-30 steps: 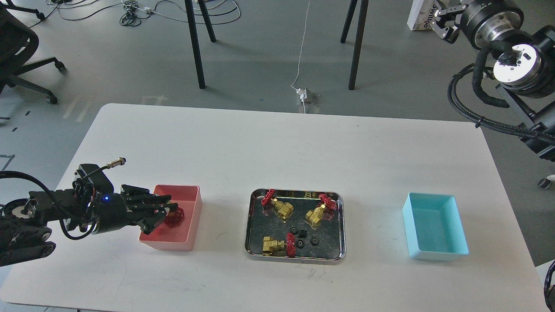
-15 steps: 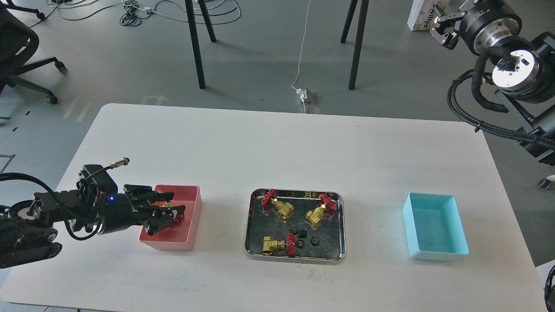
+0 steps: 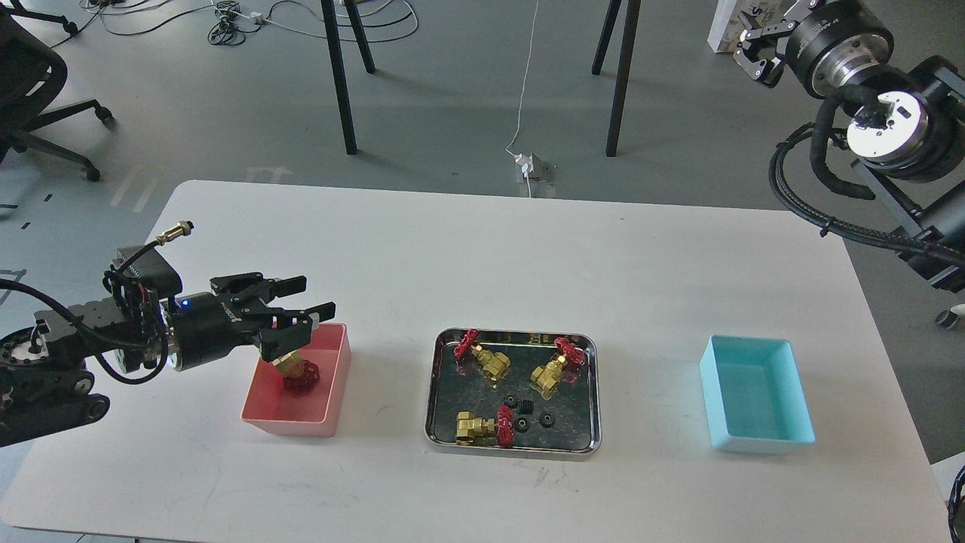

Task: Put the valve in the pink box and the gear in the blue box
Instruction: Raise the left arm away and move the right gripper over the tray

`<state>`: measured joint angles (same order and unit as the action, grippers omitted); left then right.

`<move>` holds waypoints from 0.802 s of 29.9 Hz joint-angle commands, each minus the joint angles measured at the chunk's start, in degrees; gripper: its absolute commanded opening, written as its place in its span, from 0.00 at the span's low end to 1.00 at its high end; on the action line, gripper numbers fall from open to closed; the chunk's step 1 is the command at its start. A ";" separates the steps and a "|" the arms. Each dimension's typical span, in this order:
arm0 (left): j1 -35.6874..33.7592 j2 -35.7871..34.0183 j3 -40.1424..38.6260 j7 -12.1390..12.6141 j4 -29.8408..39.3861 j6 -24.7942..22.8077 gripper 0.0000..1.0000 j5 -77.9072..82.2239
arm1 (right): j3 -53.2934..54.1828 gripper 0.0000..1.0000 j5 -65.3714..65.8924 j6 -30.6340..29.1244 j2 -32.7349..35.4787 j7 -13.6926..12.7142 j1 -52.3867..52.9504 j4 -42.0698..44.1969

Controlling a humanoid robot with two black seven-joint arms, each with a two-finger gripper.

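Left hand [image 3: 305, 298] spread, empty, above pink box [image 3: 332, 392]. Valve [image 3: 296, 372] lies inside pink box. Gear [image 3: 546, 419] in steel tray [image 3: 513, 449]. Blue box [image 3: 756, 441] on bench right. Right hand [image 3: 746, 49]: can't tell.

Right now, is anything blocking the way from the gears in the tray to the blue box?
Nothing visible does. The gears lie in the steel tray, and only the tray's low rim and bare table lie between them and the open, empty blue box.

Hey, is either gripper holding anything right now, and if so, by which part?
Nothing is held. The left gripper is open above the pink box, where the valve lies free. The right gripper looks empty.
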<state>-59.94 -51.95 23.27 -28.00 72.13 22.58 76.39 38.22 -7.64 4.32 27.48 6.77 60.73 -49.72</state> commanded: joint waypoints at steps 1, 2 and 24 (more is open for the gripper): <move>0.70 -3.51 -11.11 0.00 3.89 -11.91 0.70 -3.68 | -0.86 1.00 1.05 -1.33 0.12 -0.09 0.09 -0.20; 0.96 -3.51 -14.62 0.00 4.51 -15.95 0.71 -7.62 | -1.39 1.00 1.49 -1.42 0.20 -0.09 0.17 -0.29; 3.69 19.60 -50.87 0.00 3.90 -44.29 0.97 -66.37 | -65.88 1.00 58.59 -27.43 2.42 -0.61 29.25 -33.50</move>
<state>-56.30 -34.48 -27.20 -27.99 76.03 -22.09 10.12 -18.79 43.95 -20.85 33.12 6.19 86.05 -77.79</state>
